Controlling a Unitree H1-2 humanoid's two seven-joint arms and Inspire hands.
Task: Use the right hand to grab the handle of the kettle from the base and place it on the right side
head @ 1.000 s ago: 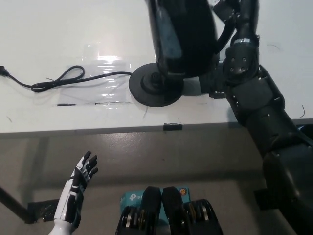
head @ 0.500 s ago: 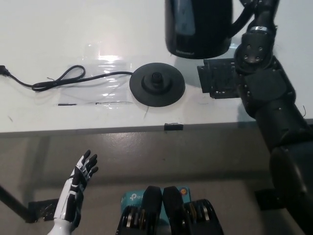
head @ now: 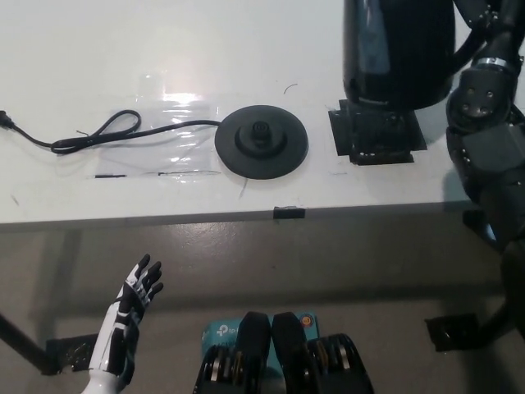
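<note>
Kettle point(head: 398, 51): black, glossy, smooth-walled body with a pale reflection down its left side. It stands upright, long axis vertical, top cut off by the upper edge of the view. Its handle is on the right side, pointing toward the surface's right edge. It is over the right part of the white surface point(head: 98, 74), above a black rectangular patch point(head: 376, 137) near the front edge; contact with the surface cannot be told.

Base point(head: 261, 139): a black round disc with a raised centre pin, bare, lying flat near the middle of the front edge, well apart from the kettle to its left. A black cord point(head: 98, 134) runs from the base toward the left edge, looping once, under a clear shiny strip of tape.

Right hand point(head: 484, 33): at the kettle's handle, black arm rising from the right; only partly seen, so whether the fingers are clamped on the handle cannot be told.

Left hand point(head: 135, 297): below the front edge at lower left, holding nothing, fingers spread apart.
</note>
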